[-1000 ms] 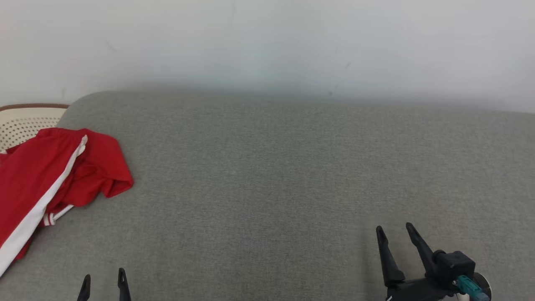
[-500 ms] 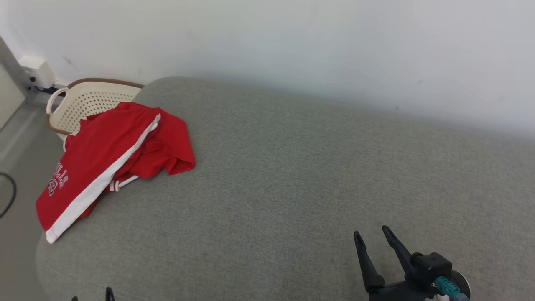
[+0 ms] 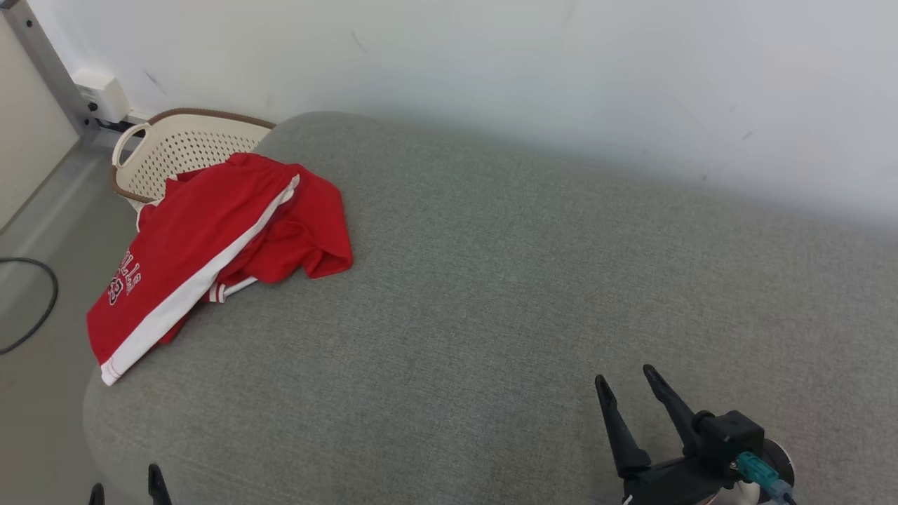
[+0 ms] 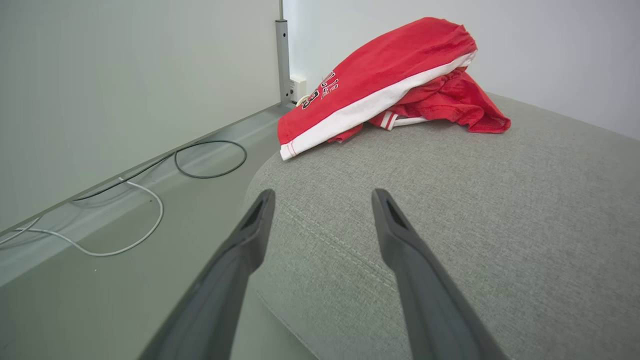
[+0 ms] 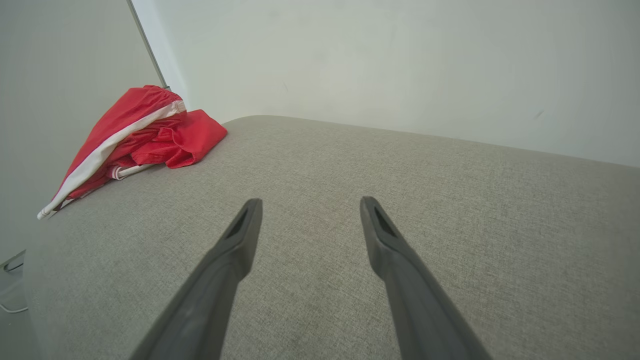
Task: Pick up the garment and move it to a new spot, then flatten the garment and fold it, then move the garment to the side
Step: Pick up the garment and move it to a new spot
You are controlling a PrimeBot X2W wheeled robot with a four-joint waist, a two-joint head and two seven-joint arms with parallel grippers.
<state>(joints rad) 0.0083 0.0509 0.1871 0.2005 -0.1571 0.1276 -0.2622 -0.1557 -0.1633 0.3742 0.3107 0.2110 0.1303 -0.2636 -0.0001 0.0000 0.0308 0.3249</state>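
The garment (image 3: 210, 245) is red with a white side stripe and white lettering, lying crumpled at the left end of the grey cushioned surface (image 3: 533, 294), one edge hanging over the rim. It also shows as a red heap, the garment (image 4: 395, 85) ahead of the left fingers and the garment (image 5: 140, 135) far left of the right fingers. My left gripper (image 3: 126, 480) peeks in at the bottom left, open and empty, well short of the cloth. My right gripper (image 3: 624, 382) hovers open over the bare surface at the lower right, far from the garment.
A cream perforated basket (image 3: 175, 144) with a brown rim stands on the floor behind the garment. A dark cable (image 3: 31, 308) and a white cable (image 4: 125, 240) lie on the floor to the left. A pale wall (image 3: 491, 70) runs behind the surface.
The head camera has swung left, bringing the garment, basket and floor further into view. Both grippers stay open; the garment has not been touched.
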